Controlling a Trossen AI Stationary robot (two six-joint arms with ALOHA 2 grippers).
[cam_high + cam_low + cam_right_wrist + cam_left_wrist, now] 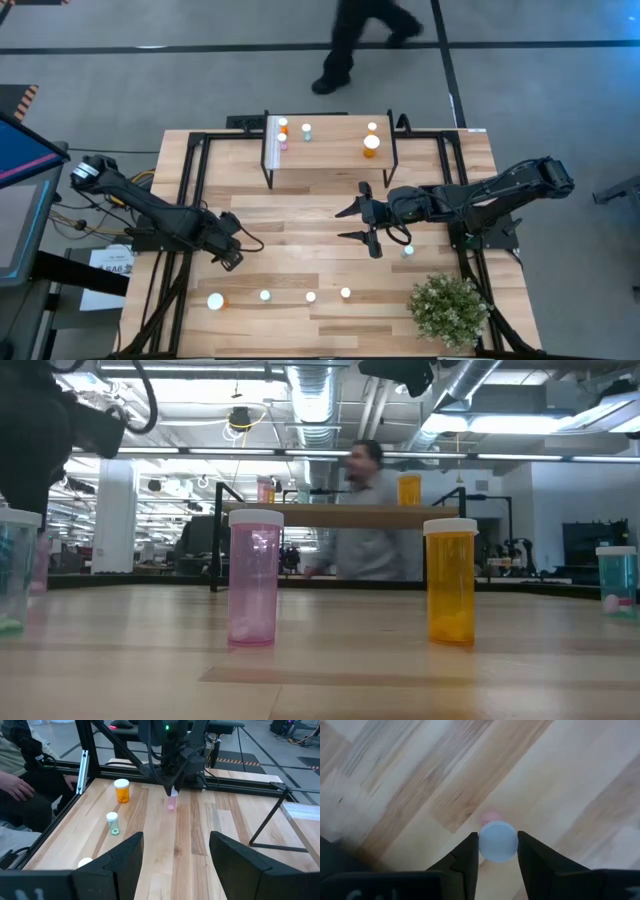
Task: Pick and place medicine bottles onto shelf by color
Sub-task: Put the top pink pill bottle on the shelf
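Light-wood tabletop (pixel 300 225); person (pixel 370 520) passing behind shelf (pixel 330 155).

pink bottle (pixel 254 577) – white cap | orange bottle (pixel 451 582) – white cap

The shelf (pixel 330 152) stands at the far middle of the table (pixel 300 215). On it, bottles cluster at its left end (pixel 283 133), one sits just right of them (pixel 307 131), and two more sit toward its right end (pixel 371 145). In front of the shelf and to its left, the left pincer (pixel 497 851) straddles a bottle (pixel 497 841) — a finger on each side. In front of the shelf's right part hangs the right pincer (pixel 352 223), a bottle (pixel 408 251) just beside that arm. Farther forward of the shelf, four bottles stand in a row (pixel 265 296) near the table's front edge — a potted plant (pixel 448 308) to their right.
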